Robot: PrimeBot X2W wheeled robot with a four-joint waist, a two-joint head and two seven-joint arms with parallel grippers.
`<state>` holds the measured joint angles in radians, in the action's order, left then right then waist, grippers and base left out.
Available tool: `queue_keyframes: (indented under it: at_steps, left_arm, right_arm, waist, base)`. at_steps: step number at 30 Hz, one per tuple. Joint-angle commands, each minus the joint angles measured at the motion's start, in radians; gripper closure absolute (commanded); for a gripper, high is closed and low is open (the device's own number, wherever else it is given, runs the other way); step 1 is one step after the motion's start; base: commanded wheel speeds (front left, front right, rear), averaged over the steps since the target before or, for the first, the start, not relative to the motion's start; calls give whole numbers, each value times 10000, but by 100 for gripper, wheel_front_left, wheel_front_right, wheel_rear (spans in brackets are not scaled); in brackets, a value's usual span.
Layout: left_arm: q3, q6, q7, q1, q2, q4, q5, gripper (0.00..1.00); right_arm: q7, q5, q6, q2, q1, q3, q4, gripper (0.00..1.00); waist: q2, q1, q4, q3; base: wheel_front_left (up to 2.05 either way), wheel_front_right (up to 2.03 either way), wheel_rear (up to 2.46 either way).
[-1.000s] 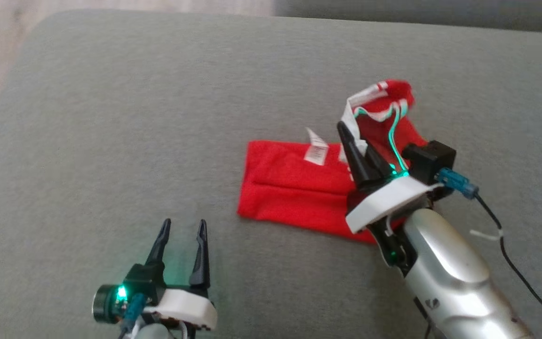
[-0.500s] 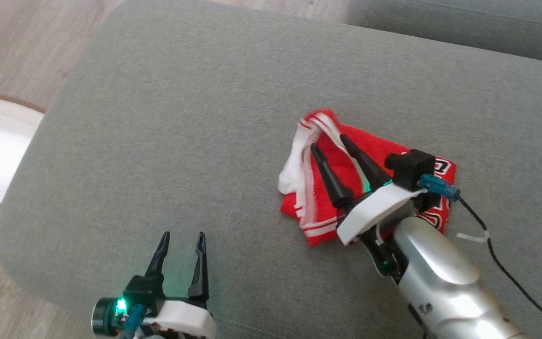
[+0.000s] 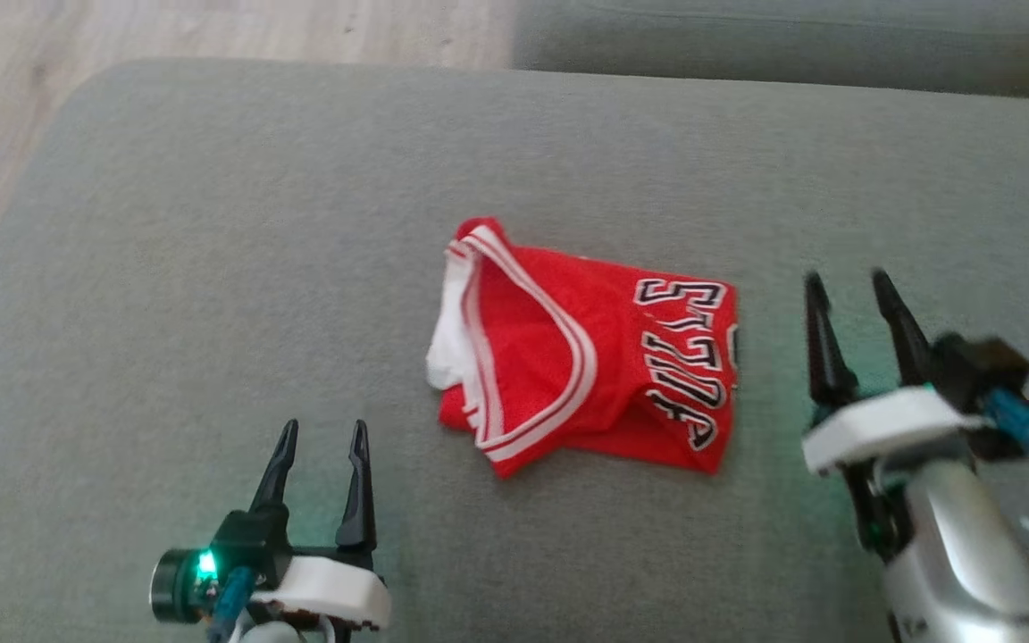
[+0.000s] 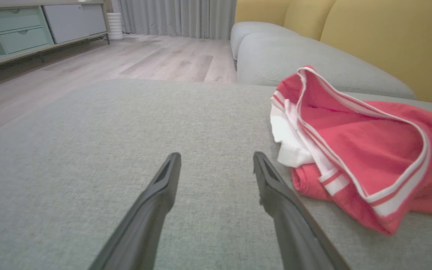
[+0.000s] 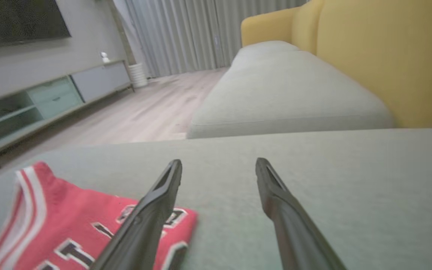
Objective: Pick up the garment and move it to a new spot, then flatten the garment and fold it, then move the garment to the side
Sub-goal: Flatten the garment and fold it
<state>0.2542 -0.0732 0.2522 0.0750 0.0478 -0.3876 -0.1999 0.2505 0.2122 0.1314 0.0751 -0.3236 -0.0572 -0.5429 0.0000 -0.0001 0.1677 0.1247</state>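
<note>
A: Grey cushion (image 3: 211, 223): where's the jersey (image 3: 568, 357)?
B: Mid-cushion, roughly folded, between left pincer (image 3: 323, 427) and right pincer (image 3: 845, 279).
A: Gripping?
B: No, both spread, empty, clear of it; likely poised to shift it aside.

Cloth on cloth
Matt red knit garment (image 3: 568, 357) (white trim), coarse-woven grey cushion (image 3: 211, 268), pale wood floor (image 3: 211, 31), glossy silver forearm (image 3: 961, 545).
</note>
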Motion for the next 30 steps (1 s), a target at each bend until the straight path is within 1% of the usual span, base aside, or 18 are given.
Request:
queue_keyframes:
  at_steps: [1, 3, 8, 13, 19, 21, 22, 25, 28, 30]
  left_arm:
    - [-403, 34, 95, 295, 24, 297, 99, 0]
    - [-469, 41, 95, 270, 24, 328, 157, 0]
    - [-565, 36, 95, 98, 24, 375, 212, 0]
    - [-624, 61, 95, -66, 24, 416, 227, 0]
    - [-665, 132, 95, -84, 24, 410, 280, 0]
    - [-641, 144, 95, -57, 24, 402, 272, 0]
    - [-607, 147, 95, -47, 24, 397, 259, 0]
    - [-498, 136, 95, -37, 24, 373, 170, 0]
    - [-335, 123, 95, -43, 24, 335, 63, 0]
    - [-237, 97, 95, -61, 24, 306, -5, 0]
  right_arm:
    - [110, -336, -7, -146, 86, 108, 477, 0]
    - [110, -759, -7, -179, 448, 464, 646, 0]
    - [111, -1237, -7, -227, 1097, 826, 749, 0]
    - [111, -1013, -7, -244, 1563, 899, 737, 0]
    - [112, -844, -7, -246, 1592, 821, 813, 0]
    - [112, -882, -7, -247, 1547, 649, 910, 0]
    - [112, -907, -7, -247, 1515, 429, 984, 0]
    - [112, -1074, -7, -247, 1389, -870, 1243, 0]
    - [112, -1139, -7, -247, 1225, -2646, 1303, 0]
    - [112, -958, -7, -193, 1043, -3797, 1162, 0]
  waist:
    - [0, 1, -391, -166]
    - [0, 1, -567, -231]
    - [0, 1, -829, -364]
    - [0, 1, -963, -417]
    - [0, 1, -974, -424]
    - [0, 1, -913, -422]
    - [0, 1, -863, -416]
    - [0, 1, -648, -364]
    - [0, 1, -329, -280]
    - [0, 1, -87, -232]
  base:
    - [0, 0, 0]
    - [0, 0, 0]
    - [0, 0, 0]
    - [0, 0, 0]
    - [0, 0, 0]
    - [0, 0, 0]
    - [0, 0, 0]
    - [0, 0, 0]
    - [0, 0, 0]
    - [0, 0, 0]
